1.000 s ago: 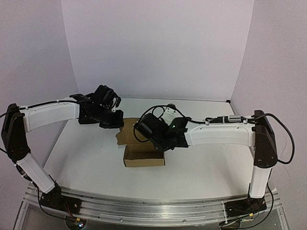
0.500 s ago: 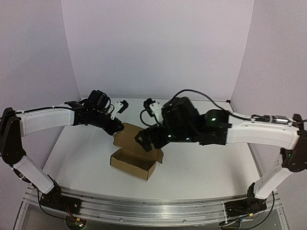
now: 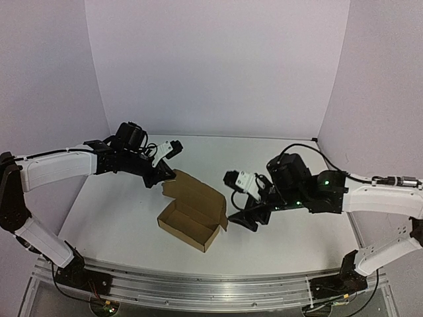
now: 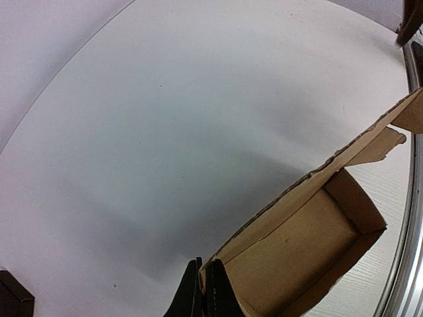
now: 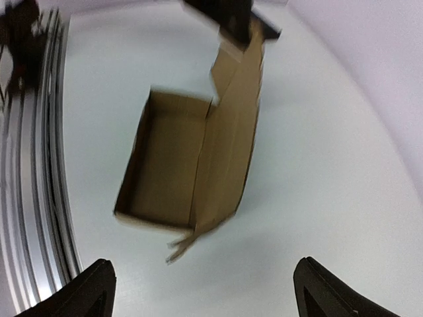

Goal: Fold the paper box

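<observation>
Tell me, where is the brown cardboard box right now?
The brown cardboard box lies open on the white table at the top view's centre; the left gripper pinches its raised lid's far corner, the open right gripper hangs just right of it.

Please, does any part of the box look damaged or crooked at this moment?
Yes. The small flap at the free end of the lid looks crumpled and ragged, not flat like the rest of the box. The lid stands open, pinched at its other end by the left gripper.

White table [image 3: 115, 208], pale lilac walls [image 3: 218, 66]
</observation>
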{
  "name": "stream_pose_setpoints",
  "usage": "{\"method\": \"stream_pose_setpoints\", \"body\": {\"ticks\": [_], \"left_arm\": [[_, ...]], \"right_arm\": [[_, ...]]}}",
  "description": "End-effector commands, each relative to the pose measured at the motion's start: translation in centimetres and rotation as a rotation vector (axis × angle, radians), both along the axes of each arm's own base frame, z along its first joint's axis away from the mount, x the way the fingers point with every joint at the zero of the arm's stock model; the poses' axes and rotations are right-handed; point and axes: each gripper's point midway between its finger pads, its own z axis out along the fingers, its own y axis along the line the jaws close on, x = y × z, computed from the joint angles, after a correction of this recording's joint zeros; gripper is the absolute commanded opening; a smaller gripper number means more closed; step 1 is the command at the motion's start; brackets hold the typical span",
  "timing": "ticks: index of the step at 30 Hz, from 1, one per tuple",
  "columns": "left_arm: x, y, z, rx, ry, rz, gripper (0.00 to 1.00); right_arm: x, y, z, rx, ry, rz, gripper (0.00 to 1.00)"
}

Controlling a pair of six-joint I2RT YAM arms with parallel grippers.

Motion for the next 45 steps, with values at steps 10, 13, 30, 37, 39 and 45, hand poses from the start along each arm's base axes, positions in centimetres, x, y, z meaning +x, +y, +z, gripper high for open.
{"method": "stream_pose_setpoints", "body": {"ticks": [10,13,30,37,39,45], "left_arm": [[0.1,-0.9,0.9,-0.033,-0.038,-0.063,0.00],[0.1,-0.9,0.8,-0.031,-0.029,-0.057,0.00],[0.1,-0.7,0.6,-0.028,-0.015,-0.038,0.00],[0.2,-0.8,0.7,-0.029,-0.021,-0.047,0.00],[0.2,-0.8,0.6,-0.032,-0.015,-0.048,0.00],[0.1,-0.9,0.6,-0.035,-0.005,-0.045,0.00]], "right_arm": [[2.8,1.0,-1.2,0.041,0.011,0.207,0.73],[3.5,2.2,-1.3,0.083,0.025,0.196,0.62],[2.8,4.2,-1.6,0.161,0.105,0.257,0.57],[1.1,2.9,-1.3,0.128,0.130,0.294,0.71],[1.1,3.4,-1.0,0.136,0.130,0.304,0.71],[1.2,4.9,-0.9,0.152,0.146,0.340,0.71]]}}
